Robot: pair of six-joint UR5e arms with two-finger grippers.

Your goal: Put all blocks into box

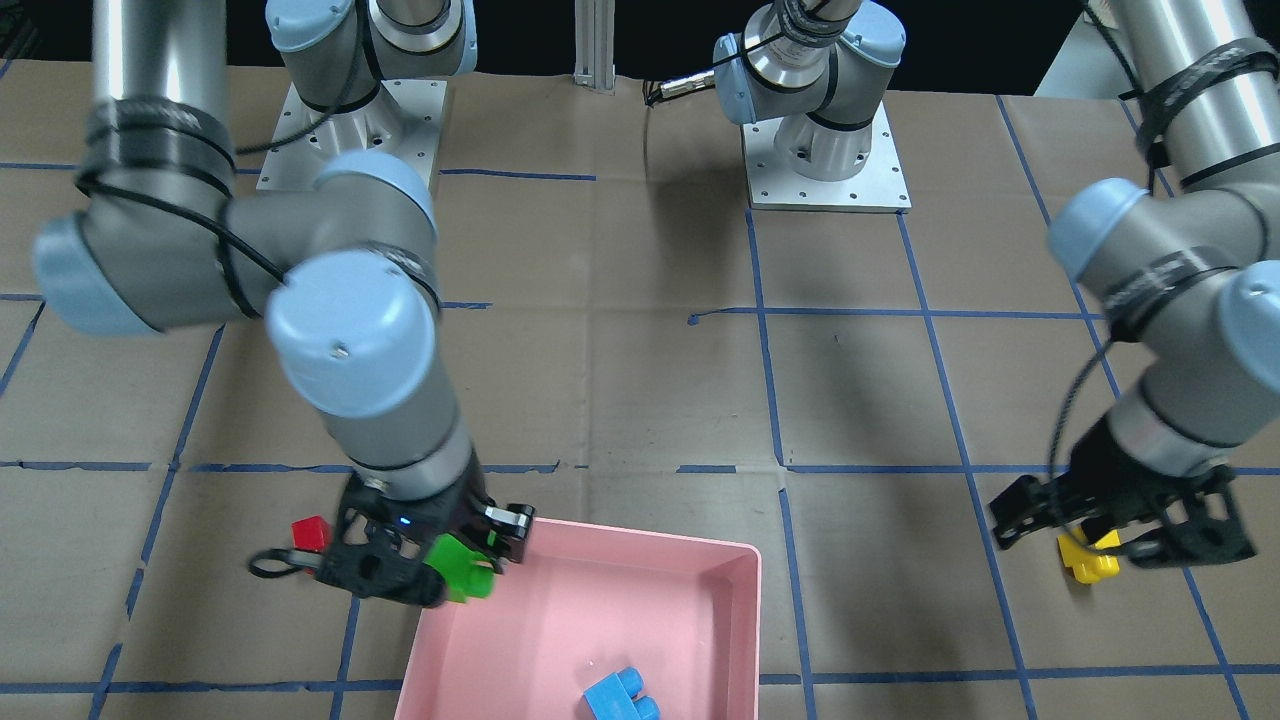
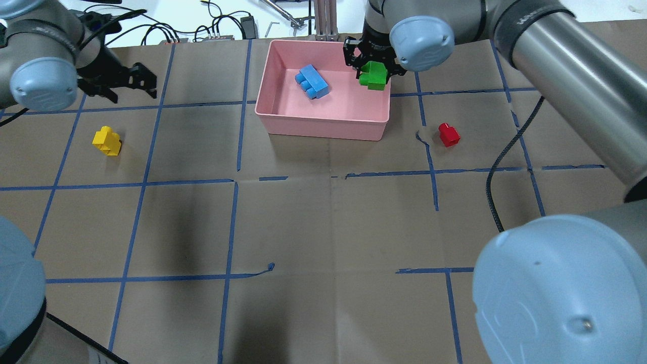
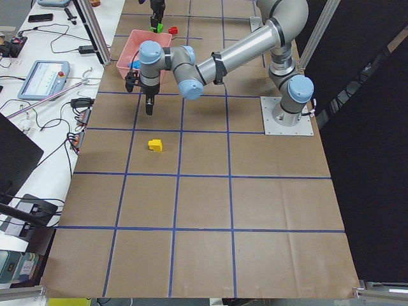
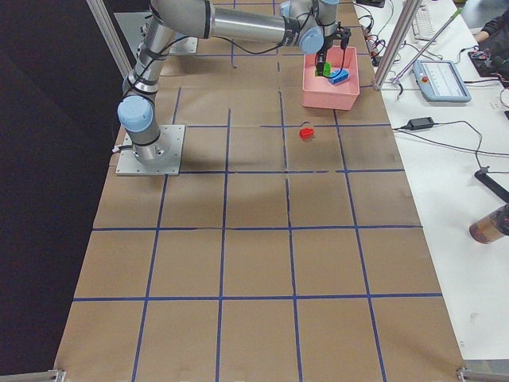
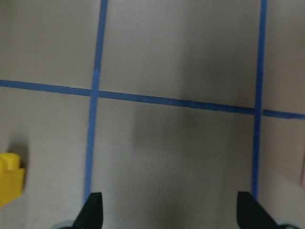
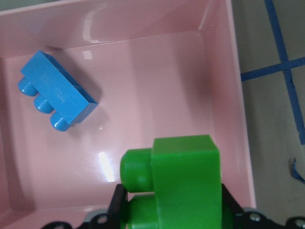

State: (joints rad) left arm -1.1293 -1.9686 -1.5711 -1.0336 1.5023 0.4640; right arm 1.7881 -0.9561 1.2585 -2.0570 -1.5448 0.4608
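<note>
My right gripper (image 2: 373, 71) is shut on the green block (image 2: 374, 76) and holds it over the near right corner of the pink box (image 2: 323, 129). The right wrist view shows the green block (image 6: 186, 181) above the box floor, close to the wall (image 6: 238, 95). The blue block (image 2: 312, 82) lies inside the box. The red block (image 2: 448, 134) sits on the table, right of the box. The yellow block (image 2: 106, 141) sits on the table at the left. My left gripper (image 2: 149, 83) is open and empty, hovering beyond the yellow block, which shows at the left wrist view's left edge (image 5: 9, 181).
The table is brown paper with a blue tape grid (image 2: 235, 182). Cables and devices (image 2: 217, 30) lie past the far edge behind the box. The two arm bases (image 1: 825, 150) stand at the robot's side of the table.
</note>
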